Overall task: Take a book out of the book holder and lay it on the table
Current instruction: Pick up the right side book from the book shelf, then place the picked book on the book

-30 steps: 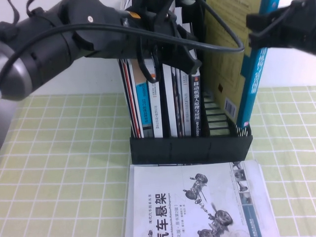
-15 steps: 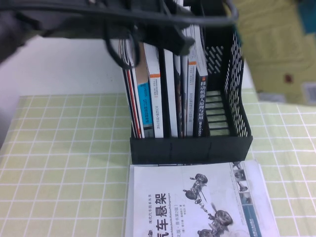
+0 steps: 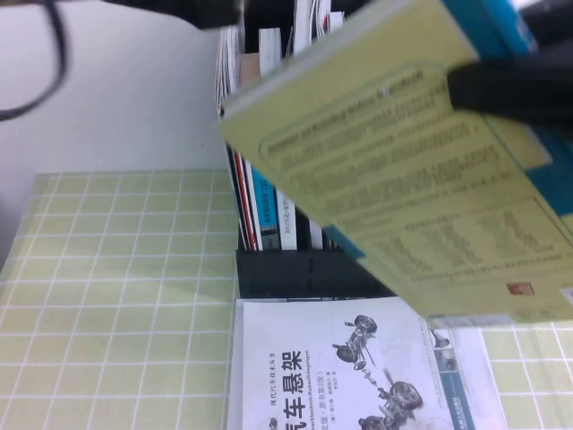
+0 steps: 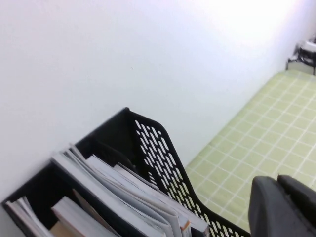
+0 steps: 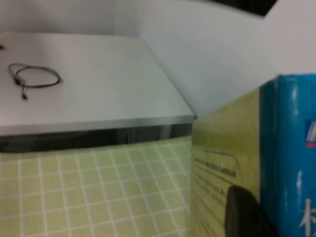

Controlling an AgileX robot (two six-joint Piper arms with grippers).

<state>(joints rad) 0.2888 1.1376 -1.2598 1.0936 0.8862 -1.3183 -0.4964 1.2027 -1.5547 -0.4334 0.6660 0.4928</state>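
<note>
Now the right gripper [image 3: 515, 85] is clamped on the book [image 3: 421, 188] near its blue spine, holding it tilted in the air at about 2 o'clock, over the holder [image 3: 295, 273] and a white book [image 3: 349, 367] on the table [image 3: 116, 313]. Left gripper [image 4: 281, 207] hangs above the holder at 12 o'clock; I cannot tell how its fingers stand

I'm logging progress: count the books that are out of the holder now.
2. The book hangs tilted in the air above the book holder, gripped by the right tool. The white book lies flat on the table in front. Others may be hidden.
</note>
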